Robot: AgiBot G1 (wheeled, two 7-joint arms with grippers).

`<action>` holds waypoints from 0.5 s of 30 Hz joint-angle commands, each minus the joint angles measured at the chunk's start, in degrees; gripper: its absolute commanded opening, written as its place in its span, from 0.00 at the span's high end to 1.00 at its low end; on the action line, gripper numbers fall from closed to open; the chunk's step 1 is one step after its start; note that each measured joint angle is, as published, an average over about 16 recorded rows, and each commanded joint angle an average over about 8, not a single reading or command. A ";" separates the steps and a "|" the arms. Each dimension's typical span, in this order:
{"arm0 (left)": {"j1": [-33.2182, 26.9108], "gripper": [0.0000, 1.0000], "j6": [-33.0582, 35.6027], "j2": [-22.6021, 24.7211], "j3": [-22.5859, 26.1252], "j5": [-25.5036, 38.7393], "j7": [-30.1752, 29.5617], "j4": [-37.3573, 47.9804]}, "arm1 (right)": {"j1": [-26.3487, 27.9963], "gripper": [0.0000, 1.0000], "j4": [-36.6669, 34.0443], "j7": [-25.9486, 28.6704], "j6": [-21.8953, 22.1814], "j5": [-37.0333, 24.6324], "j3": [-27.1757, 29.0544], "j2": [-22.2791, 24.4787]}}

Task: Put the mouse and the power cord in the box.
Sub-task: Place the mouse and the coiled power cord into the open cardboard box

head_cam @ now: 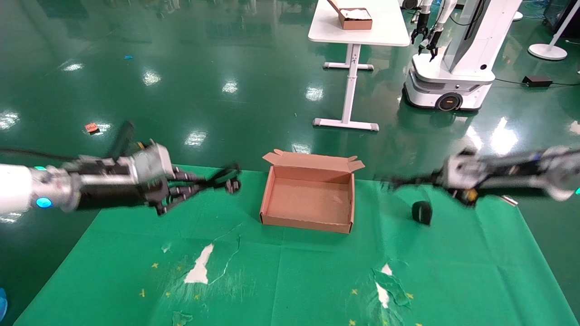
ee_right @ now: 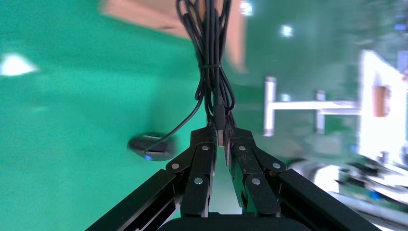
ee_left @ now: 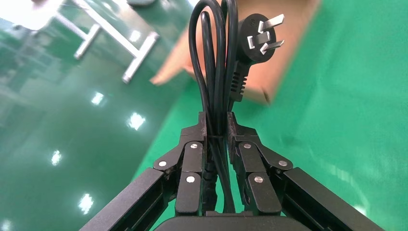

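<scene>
The left gripper is clamped on the power cord, held above the cloth just left of the box. The coiled loops and the plug project past the fingertips toward the box. The right gripper is closed on the bundled cable of the mouse, held to the right of the box; the mouse itself hangs from a loose strand (it appears to be at or just above the cloth).

The box is empty. Several faults are judged possible:

- The dangling mouse may swing and strike the near wall or catch on the rim, since only its cable is gripped.
- The cord loops may snag on the flaps or drape over the edge if released too early.
- The light box may be pushed along the cloth by either load.
- Both grippers converge on one opening, so a collision between them is a risk.
</scene>
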 commanded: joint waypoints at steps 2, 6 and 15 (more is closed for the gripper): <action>-1.58 1.00 1.52 -1.04 -1.70 -2.45 -2.16 0.77 | 2.38 1.00 1.01 1.06 0.12 0.86 0.65 1.20; -3.20 1.00 1.09 0.09 -3.54 -5.09 -4.47 1.39 | 4.25 1.00 3.28 2.41 1.48 1.78 1.33 -0.11; -5.53 1.00 -3.79 6.05 -6.40 -9.21 -5.32 0.08 | 1.99 1.00 5.55 3.02 6.62 4.26 2.79 -9.51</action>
